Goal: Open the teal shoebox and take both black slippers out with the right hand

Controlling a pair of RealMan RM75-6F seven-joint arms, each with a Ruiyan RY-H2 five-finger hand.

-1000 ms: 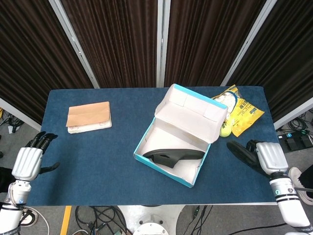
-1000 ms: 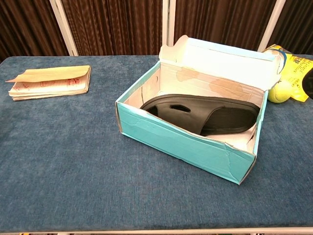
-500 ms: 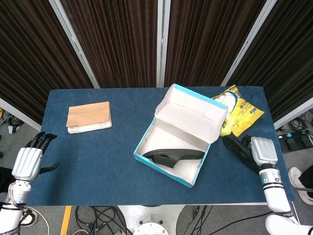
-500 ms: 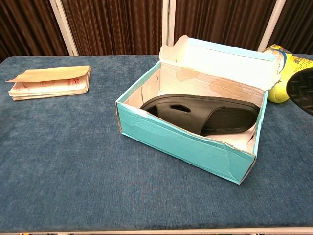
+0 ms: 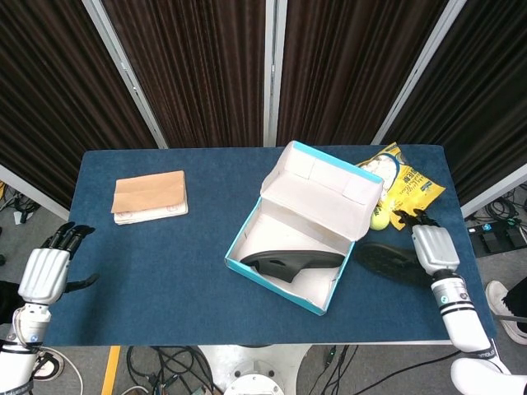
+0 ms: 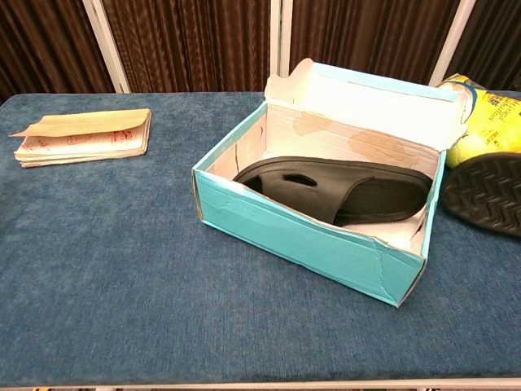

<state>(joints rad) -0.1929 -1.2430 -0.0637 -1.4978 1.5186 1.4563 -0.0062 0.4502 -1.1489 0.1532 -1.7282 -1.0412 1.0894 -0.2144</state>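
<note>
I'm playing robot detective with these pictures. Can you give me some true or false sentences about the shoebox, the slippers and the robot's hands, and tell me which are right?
1. The teal shoebox is open, with its lid standing up behind it. True.
2. The box is empty. False: one black slipper lies inside it.
3. The right hand has let go of the other black slipper outside the box, to its right. True.
4. The left hand is pressing on the box. False: it hangs past the table's left edge with fingers apart, holding nothing.
5. A notebook lies on the table, left of the box. True.
6. The yellow snack bag sits inside the box. False: it lies on the table, right of the box.
</note>
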